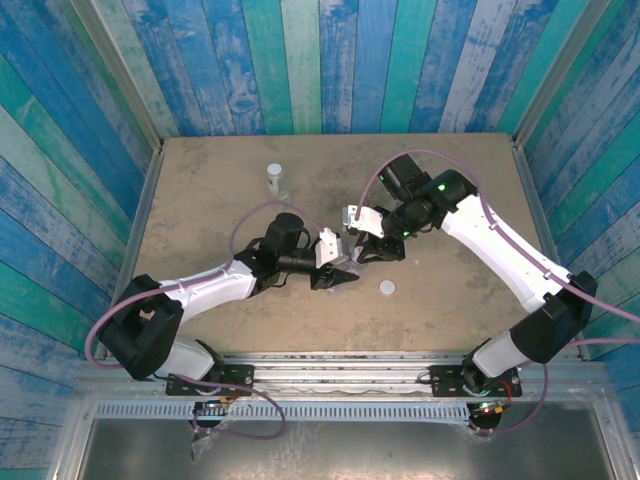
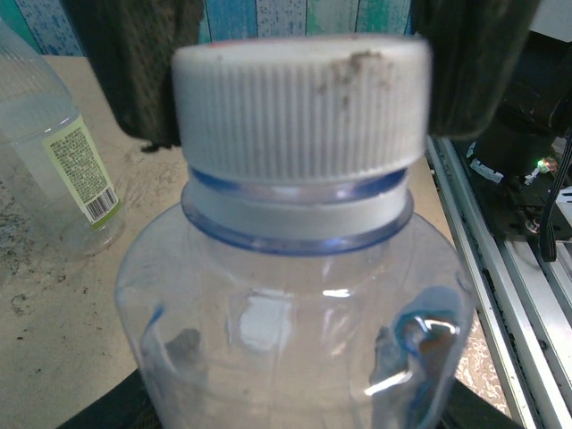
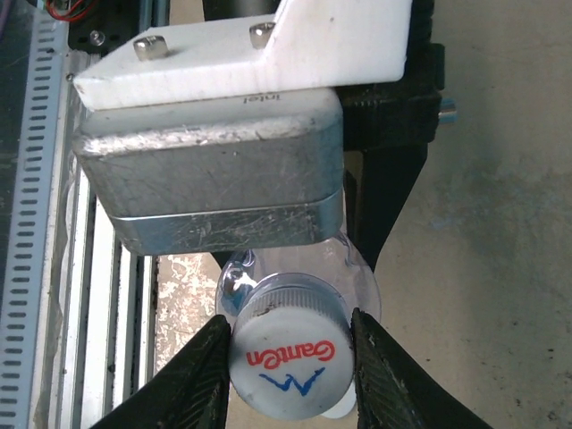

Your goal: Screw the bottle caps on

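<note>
My left gripper (image 1: 333, 266) is shut on a nearly plain clear bottle (image 2: 295, 313) at the middle of the table, its dark fingers just showing at the bottom corners of the left wrist view. A ribbed white bottle cap (image 2: 299, 107) sits on that bottle's neck. My right gripper (image 3: 288, 368) is shut on this cap (image 3: 288, 357), which bears red and blue print, with one black finger (image 3: 201, 380) against each side. In the top view the two grippers meet tip to tip, the right gripper (image 1: 358, 250) over the left one.
A bottle with a green-yellow label (image 2: 67, 161) stands on the table at the left of the left wrist view. A small capped bottle (image 1: 275, 180) stands at the back left. A loose white cap (image 1: 387, 288) lies near the front. The metal rail (image 1: 340, 365) runs along the near edge.
</note>
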